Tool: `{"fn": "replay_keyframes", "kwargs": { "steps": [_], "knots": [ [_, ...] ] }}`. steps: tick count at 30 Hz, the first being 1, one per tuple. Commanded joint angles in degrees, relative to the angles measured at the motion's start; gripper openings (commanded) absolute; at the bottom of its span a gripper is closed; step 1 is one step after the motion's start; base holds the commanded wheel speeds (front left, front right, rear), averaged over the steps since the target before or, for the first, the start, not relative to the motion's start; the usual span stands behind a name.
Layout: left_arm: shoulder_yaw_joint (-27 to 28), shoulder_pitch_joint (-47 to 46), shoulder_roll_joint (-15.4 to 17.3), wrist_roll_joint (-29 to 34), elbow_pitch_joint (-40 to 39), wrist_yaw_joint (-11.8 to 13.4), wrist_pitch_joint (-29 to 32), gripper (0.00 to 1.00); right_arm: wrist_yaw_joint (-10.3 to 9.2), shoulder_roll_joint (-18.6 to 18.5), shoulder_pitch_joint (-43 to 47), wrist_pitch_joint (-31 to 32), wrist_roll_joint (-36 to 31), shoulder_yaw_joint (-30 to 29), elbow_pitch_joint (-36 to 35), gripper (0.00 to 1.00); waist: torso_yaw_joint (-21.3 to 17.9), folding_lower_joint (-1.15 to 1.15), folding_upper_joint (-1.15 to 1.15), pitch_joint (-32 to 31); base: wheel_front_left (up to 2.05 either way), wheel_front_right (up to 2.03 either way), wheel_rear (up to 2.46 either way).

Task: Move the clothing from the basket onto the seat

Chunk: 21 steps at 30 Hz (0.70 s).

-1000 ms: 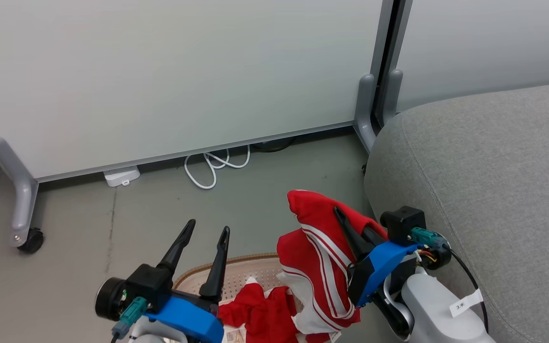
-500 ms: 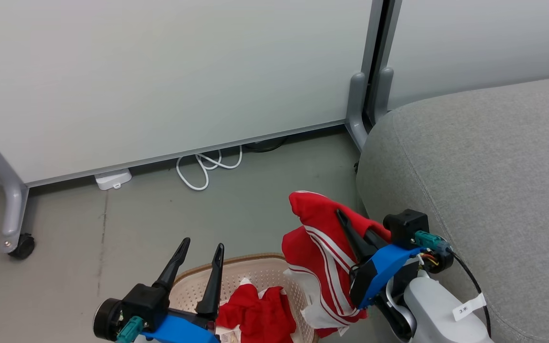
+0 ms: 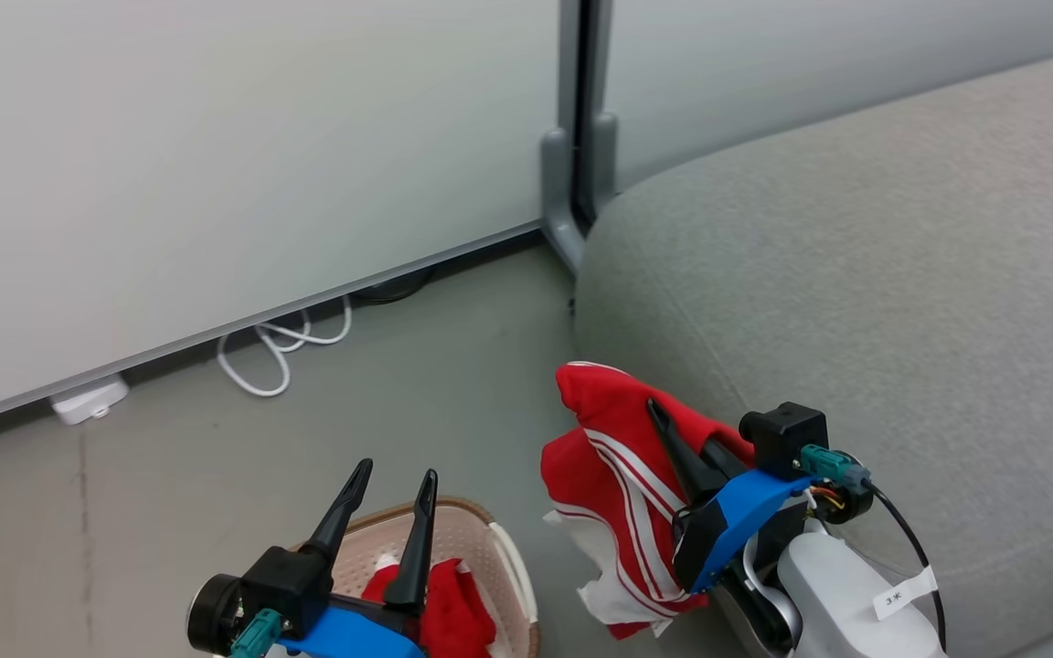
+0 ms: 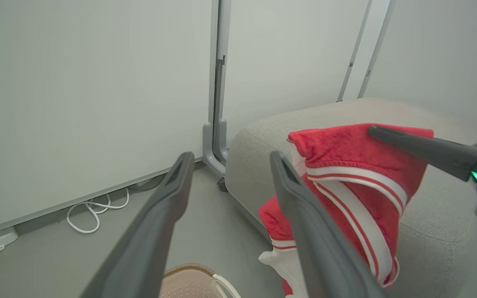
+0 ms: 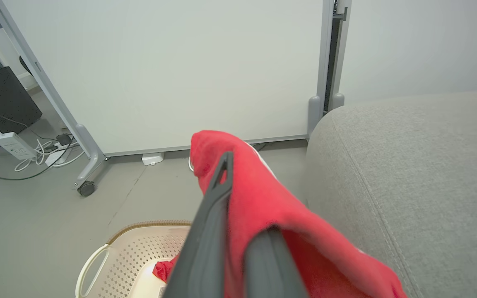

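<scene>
- r hand (image 3: 664,416): clamped on the red garment (image 3: 618,475). fingers are close together w/ cloth pinched between them. in the r wrist view one finger shows bare and the other is under the fabric (image 5: 263,194).
- r arm pose: forearm comes up from the lower right of the head view. hand is tilted up and to the left, w/ fingers pointing toward the partition panel (image 3: 216,137).
- garment: bunched over the r fingers, white stripes showing, tail hanging down below the hand. it's off the floor (image 3: 307,439), clear of the basket (image 3: 490,539) and just beside the seat (image 3: 856,274) at its rounded corner. can't tell you if it touches the seat.
- l hand (image 3: 397,471): fingers spread w/ a gap, nothing between them. l wrist view confirms this (image 4: 231,156).
- l arm pose: low at the bottom of the head view, hand above the basket. fingers point up and fwd toward the panel.
- basket: on the floor left of the seat, w/ a second red garment (image 3: 453,612) lying inside. you can see it in the r wrist view too (image 5: 166,269).
- seat top: bare grey fabric in all 3 views.
- white cable (image 3: 280,352) is coiled on the floor at the panel's base.
</scene>
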Motion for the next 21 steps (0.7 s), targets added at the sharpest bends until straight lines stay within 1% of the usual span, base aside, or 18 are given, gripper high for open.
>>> {"fn": "replay_keyframes", "kwargs": {
  "steps": [1,10,17,21],
  "knots": [
    [0.3,-0.5,0.0,0.5,0.0,-0.4,-0.3,1.00,0.01,-0.2,0.4,-0.2,-0.4,-0.1,-0.5,0.00,-3.1,0.00,0.00,0.6,0.00,0.00,0.00],
    [-0.4,-1.6,0.3,0.6,0.5,-0.5,-0.3,1.00,0.01,0.2,0.8,-0.2,-0.7,-1.4,-1.5,0.00,-9.5,0.00,0.00,2.7,0.00,0.00,0.00],
    [-1.3,-2.6,1.5,-0.2,0.5,-0.5,-0.3,1.00,0.01,0.4,1.3,-0.2,-0.7,-2.2,-2.4,0.00,-12.8,0.00,0.00,4.0,0.00,0.00,0.00],
    [-1.9,-3.1,2.0,-0.6,0.6,-0.5,-0.3,1.00,0.01,0.5,1.8,-0.2,-0.6,-2.5,-3.0,0.00,-14.0,0.00,0.00,4.4,0.00,0.00,0.00]
  ]
}}
